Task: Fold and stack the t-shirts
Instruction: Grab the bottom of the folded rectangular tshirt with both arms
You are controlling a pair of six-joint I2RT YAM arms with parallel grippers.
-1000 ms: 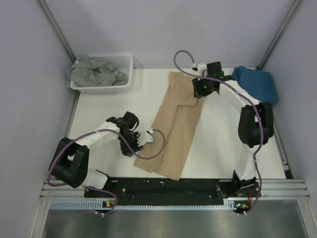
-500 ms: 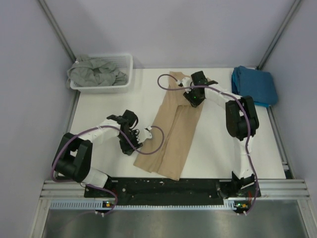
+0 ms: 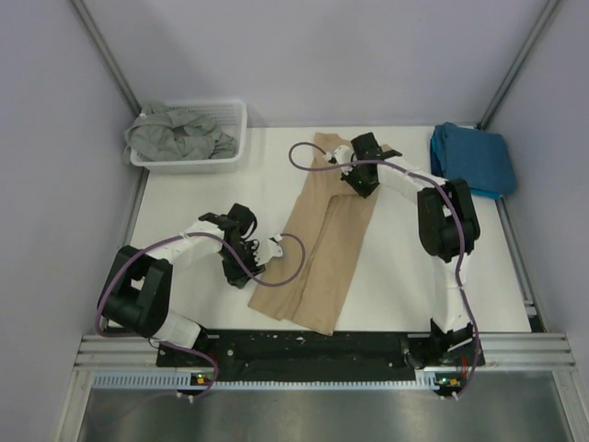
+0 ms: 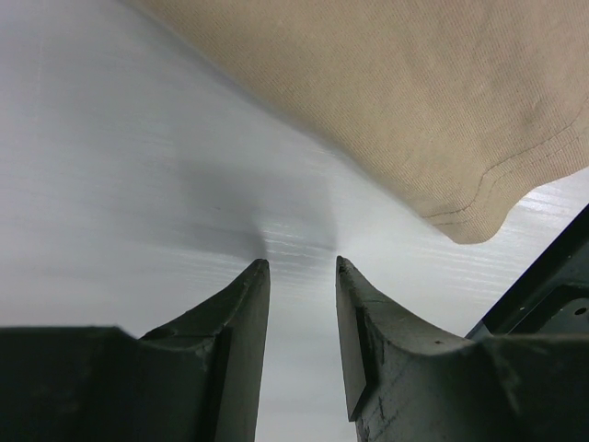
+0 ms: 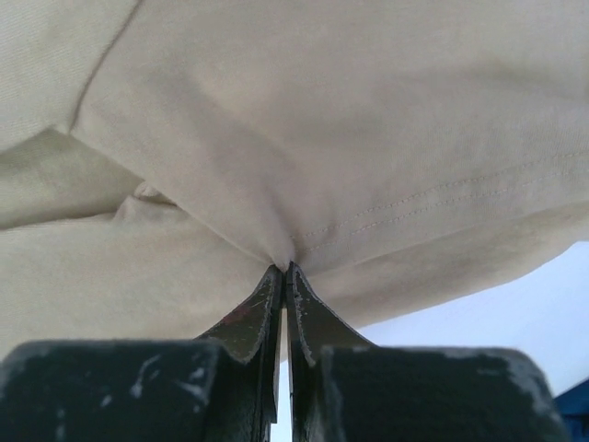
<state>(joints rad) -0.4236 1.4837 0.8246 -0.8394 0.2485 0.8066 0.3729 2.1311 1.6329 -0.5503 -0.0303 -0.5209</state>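
A tan t-shirt lies folded lengthwise down the middle of the table. At its far end my right gripper is shut on a pinch of the tan cloth, the fabric bunching at its closed tips. My left gripper sits low beside the shirt's near left edge. It is open with only bare table between the fingers, and the shirt's hem corner lies just ahead to the right. A teal-blue t-shirt lies folded at the back right. A grey-green t-shirt is crumpled in the basket.
A white slatted basket stands at the back left corner. Metal frame posts rise at both back corners, and grey walls close in on the sides. The arms' black base rail runs along the near edge.
My right arm came down onto the shirt's top end and closed on the cloth. The left gripper shifted only slightly.
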